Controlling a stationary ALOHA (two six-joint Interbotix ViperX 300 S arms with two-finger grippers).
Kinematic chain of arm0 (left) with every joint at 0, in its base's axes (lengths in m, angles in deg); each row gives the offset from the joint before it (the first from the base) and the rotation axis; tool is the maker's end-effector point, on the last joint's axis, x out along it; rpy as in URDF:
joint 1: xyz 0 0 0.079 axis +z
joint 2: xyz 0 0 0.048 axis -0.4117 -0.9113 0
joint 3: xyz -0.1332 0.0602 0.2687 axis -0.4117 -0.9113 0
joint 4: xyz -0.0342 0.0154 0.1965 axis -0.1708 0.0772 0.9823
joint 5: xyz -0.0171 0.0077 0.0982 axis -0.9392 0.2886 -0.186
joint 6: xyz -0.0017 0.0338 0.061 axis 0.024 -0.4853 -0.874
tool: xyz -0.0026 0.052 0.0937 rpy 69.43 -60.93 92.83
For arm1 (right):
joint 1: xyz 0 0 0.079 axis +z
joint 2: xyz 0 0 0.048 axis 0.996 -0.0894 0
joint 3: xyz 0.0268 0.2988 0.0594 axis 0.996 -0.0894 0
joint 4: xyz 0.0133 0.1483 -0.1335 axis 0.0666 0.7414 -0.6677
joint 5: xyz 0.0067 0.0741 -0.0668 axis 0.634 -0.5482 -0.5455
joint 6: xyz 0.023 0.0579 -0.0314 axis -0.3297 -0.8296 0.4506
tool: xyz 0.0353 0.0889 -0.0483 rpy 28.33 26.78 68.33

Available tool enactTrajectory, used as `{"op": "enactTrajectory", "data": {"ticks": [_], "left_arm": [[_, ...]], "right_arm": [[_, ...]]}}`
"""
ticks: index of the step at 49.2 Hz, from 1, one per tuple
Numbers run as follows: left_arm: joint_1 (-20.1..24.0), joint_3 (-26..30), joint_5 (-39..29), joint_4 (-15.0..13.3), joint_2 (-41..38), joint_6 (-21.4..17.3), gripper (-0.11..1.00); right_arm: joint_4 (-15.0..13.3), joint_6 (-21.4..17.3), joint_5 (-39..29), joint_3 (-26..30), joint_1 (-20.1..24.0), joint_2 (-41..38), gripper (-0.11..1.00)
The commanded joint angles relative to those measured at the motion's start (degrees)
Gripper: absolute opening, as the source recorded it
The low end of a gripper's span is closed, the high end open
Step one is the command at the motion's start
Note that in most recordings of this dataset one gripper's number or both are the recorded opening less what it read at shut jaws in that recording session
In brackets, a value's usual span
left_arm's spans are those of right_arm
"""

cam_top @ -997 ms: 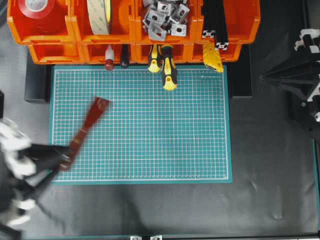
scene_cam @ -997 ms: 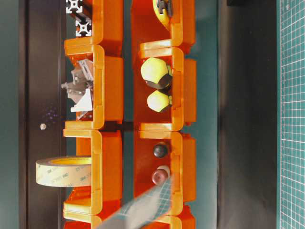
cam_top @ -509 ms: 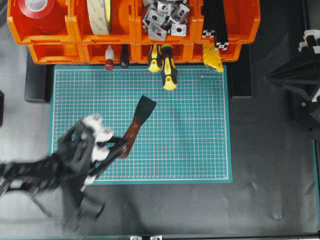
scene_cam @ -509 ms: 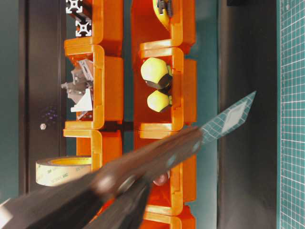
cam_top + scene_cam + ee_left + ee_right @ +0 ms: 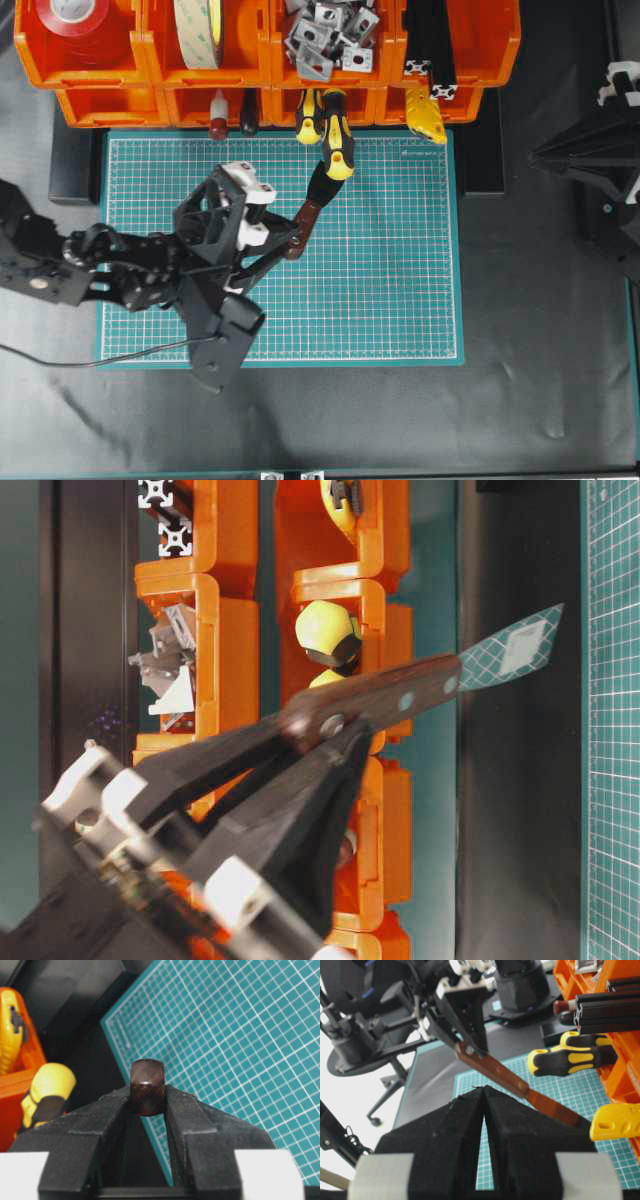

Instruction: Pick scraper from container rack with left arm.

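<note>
My left gripper is shut on the scraper, pinching the reddish-brown handle near its end above the green mat. The scraper points up and right toward the orange container rack, outside the bins. Its dark blade ends just under the longer yellow-and-black screwdriver. In the left wrist view the handle's butt sits clamped between both black fingers. The right wrist view shows the scraper held in the air ahead of my right gripper, which is shut and empty at the table's right side.
The rack's front bins hold two screwdrivers, a red-knobbed tool and a yellow part. Its back bins hold tape rolls, metal brackets and black extrusions. The right arm rests beyond the mat.
The left arm has swung in from the lower left, carrying the scraper across the mat toward the rack. The blade now lies near the screwdrivers. The right arm has stayed put.
</note>
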Motion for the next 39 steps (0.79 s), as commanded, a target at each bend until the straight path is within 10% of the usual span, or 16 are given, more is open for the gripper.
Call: {"op": "enactTrajectory", "data": {"ticks": [1, 28, 39], "left_arm": [[0.5, 0.6, 1.8, 0.3, -0.2, 0.1, 0.20], [1.9, 1.3, -0.1, 0.3, -1.4, 1.9, 0.21], [2.5, -0.7, 2.3, 0.2, -1.4, 9.0, 0.77]], "right_arm": [[0.1, -0.1, 0.4, 2.2, 0.0, -0.2, 0.01], [0.1, 0.0, 0.0, 2.9, -0.1, 1.1, 0.01], [0.1, -0.1, -0.1, 2.9, -0.1, 1.1, 0.01]]}}
